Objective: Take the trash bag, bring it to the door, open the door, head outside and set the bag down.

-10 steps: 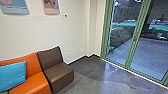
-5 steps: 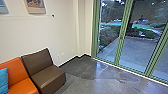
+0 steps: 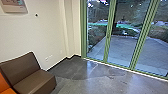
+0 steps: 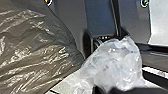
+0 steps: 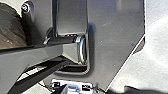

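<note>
Turned further to its right since the earlier view, the robot now has more of the green-framed glass doors (image 3: 109, 37) ahead, while the brown chair (image 3: 35, 80) slides toward the view's left edge; the furniture itself looks unmoved. The doors appear shut, with paving (image 3: 122, 50) beyond them. The trash bag (image 4: 32, 50) is beside the robot's body, close to the left hand (image 4: 115, 90), which seems the nearer one for carrying it. Its wide body tapers toward a bunch of pale, crumpled plastic (image 4: 115, 62) by that hand. The bag looks full, brown and shiny, with creases running along it. I cannot tell whether the hand is pinching that plastic or spread.
</note>
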Available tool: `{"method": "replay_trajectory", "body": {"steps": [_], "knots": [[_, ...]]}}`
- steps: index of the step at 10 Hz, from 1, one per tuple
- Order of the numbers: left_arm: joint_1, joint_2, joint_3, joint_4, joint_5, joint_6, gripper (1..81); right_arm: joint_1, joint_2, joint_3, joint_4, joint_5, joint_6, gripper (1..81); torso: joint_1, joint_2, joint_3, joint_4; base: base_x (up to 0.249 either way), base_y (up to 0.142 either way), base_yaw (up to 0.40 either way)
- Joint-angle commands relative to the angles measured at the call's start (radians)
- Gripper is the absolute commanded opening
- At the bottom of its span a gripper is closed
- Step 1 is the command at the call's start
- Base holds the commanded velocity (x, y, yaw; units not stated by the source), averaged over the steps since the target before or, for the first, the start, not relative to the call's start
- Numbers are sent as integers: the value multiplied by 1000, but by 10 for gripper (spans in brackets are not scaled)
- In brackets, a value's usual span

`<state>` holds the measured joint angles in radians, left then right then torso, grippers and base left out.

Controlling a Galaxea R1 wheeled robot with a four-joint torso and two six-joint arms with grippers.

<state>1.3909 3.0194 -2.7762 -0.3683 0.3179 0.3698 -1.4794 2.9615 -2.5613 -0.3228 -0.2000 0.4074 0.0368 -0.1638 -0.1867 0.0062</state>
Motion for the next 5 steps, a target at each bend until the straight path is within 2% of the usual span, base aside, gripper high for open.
{"method": "replay_trajectory", "body": {"steps": [1, 2, 3, 4, 5], "knots": [[-54, -2, -2, 2, 84, 8, 10, 44, 3, 4, -6, -56, -6, 811, 0, 0, 0, 0, 0, 0, -313], [-54, -2, -2, 3, 84, 8, 10, 44, 3, 4, -4, -56, -4, 811, 0, 0, 0, 0, 0, 0, -314], [-54, -2, -2, 3, 84, 8, 10, 43, 4, 4, -6, -56, -4, 811, 0, 0, 61, 0, 0, 0, -314], [-54, 0, -2, 8, 84, 8, 10, 43, 4, 4, -6, -56, -4, 811, 0, 0, 1, 0, 0, 0, -314], [-54, 0, -2, 8, 84, 8, 10, 43, 4, 4, -6, -56, -5, 811, 0, 0, 7, 0, 0, 0, -314]]}}
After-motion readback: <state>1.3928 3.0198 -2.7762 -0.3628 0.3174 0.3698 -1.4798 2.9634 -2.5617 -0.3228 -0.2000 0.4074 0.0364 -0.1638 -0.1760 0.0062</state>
